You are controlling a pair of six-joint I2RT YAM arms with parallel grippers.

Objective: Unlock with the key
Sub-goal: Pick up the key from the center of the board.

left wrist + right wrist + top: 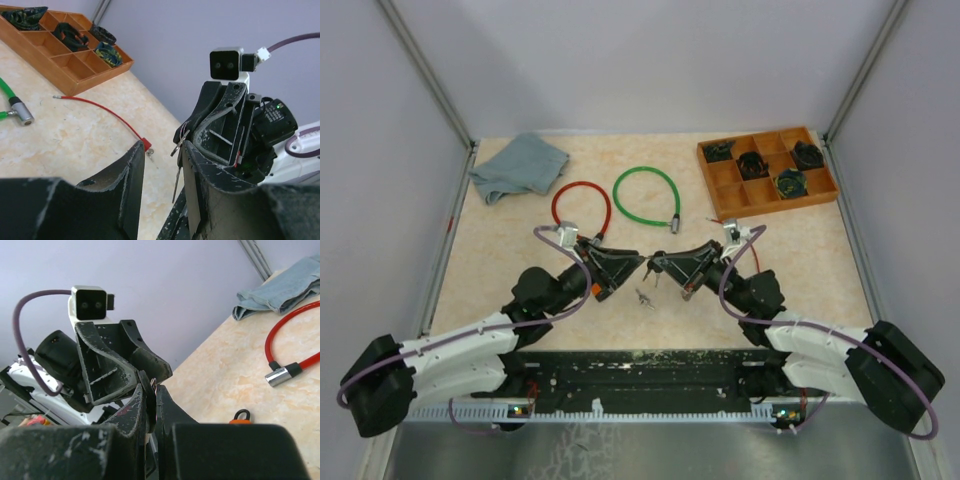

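My right gripper (656, 266) is shut on the black head of a key (146, 382), held above the table. Thin metal keys (178, 150) hang from its tip. My left gripper (630, 263) faces it tip to tip; its jaws stand apart and empty, with the hanging keys beside its right finger (192, 165). A small orange padlock (241, 415) lies on the table just below my left gripper. A red cable lock (582, 205) and a green cable lock (646, 195) lie behind the grippers. A small metal piece (645, 298) lies on the table below the tips.
A wooden compartment tray (766, 170) with dark coiled items stands at the back right. A blue-grey cloth (520, 166) lies at the back left. A thin red wire (100, 112) with a red tag runs across the table near the right gripper. Walls close in both sides.
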